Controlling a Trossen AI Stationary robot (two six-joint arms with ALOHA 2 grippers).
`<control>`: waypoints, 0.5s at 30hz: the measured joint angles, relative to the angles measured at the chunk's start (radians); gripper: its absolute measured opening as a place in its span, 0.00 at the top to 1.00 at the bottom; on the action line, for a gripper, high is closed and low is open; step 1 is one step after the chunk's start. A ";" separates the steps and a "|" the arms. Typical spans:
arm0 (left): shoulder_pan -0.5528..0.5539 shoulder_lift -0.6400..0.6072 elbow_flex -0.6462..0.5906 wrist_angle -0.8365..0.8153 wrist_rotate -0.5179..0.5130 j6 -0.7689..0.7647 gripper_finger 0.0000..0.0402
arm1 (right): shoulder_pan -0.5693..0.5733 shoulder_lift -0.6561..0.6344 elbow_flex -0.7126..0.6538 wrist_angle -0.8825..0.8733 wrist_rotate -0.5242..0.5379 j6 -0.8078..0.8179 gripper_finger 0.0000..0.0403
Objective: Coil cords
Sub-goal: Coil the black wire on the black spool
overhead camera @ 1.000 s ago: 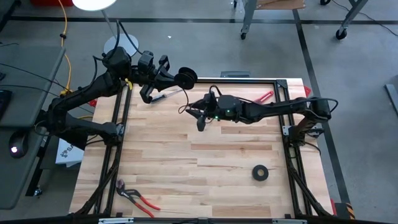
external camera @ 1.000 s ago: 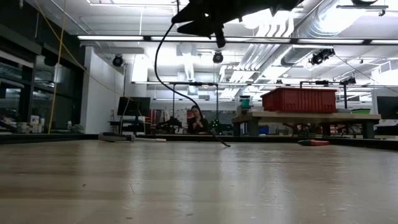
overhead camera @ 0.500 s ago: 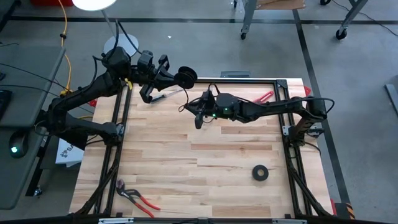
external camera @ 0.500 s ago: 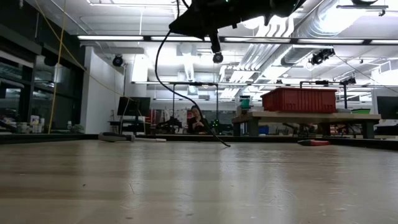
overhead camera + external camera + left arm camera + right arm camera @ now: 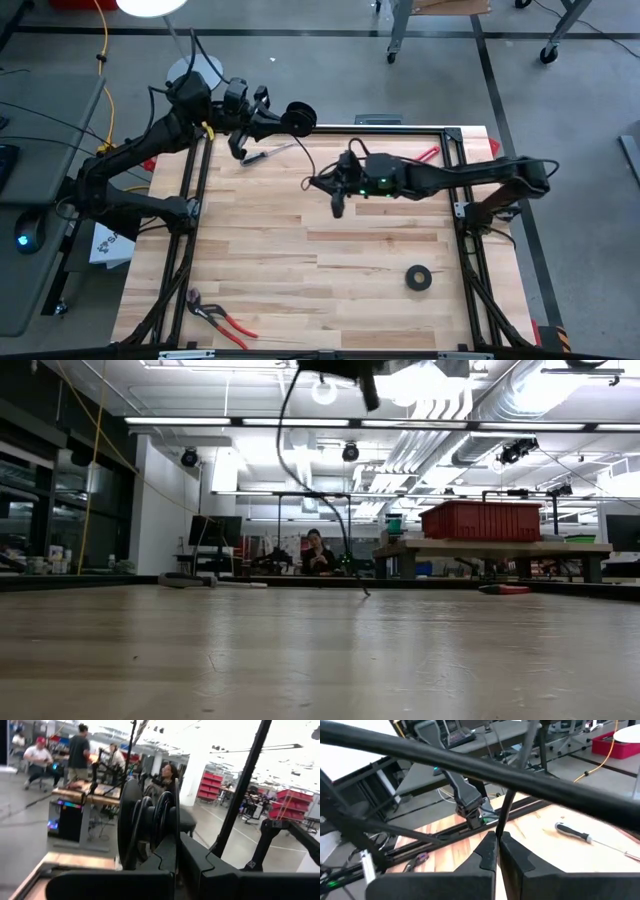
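Observation:
The cord is a thin black cable, part of it wound into a small round coil (image 5: 298,117) above the table's far edge. My left gripper (image 5: 281,119) is shut on that coil (image 5: 150,820). A loose stretch runs from there to my right gripper (image 5: 336,203), which is shut on it over the table's far middle. In the low view the cord (image 5: 285,450) hangs in a slack curve, and its tail end (image 5: 365,592) touches the table. My left gripper (image 5: 177,857) pinches the coil's lower rim (image 5: 167,845) between its two fingers. The coil stands upright above the fingers, clear of the table. My right gripper (image 5: 497,845) pinches a single strand of the cord (image 5: 501,822) between its fingertips, slanting down from above. The fingers lie across the strand, which runs up and away from them.
A screwdriver (image 5: 268,153) lies at the far left of the table, and a red-handled tool (image 5: 426,154) at the far right. A black tape roll (image 5: 418,277) sits near the right, and red pliers (image 5: 222,318) near the front left. A black frame (image 5: 440,130) borders the table.
My right gripper has shut on the cord, then risen and moved a little toward the table's right edge. The hanging stretch of cord has swung along with it, while its tail stays on the table. My left gripper has tipped slightly with the coil.

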 joint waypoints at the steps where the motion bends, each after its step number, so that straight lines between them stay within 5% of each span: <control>1: 0.003 0.000 0.000 -0.015 -0.001 0.000 1.00 | 0.003 -0.018 0.000 -0.024 0.000 -0.003 1.00; 15: 0.006 0.000 0.000 -0.144 -0.001 0.005 1.00 | 0.017 -0.101 0.000 -0.164 0.037 -0.006 1.00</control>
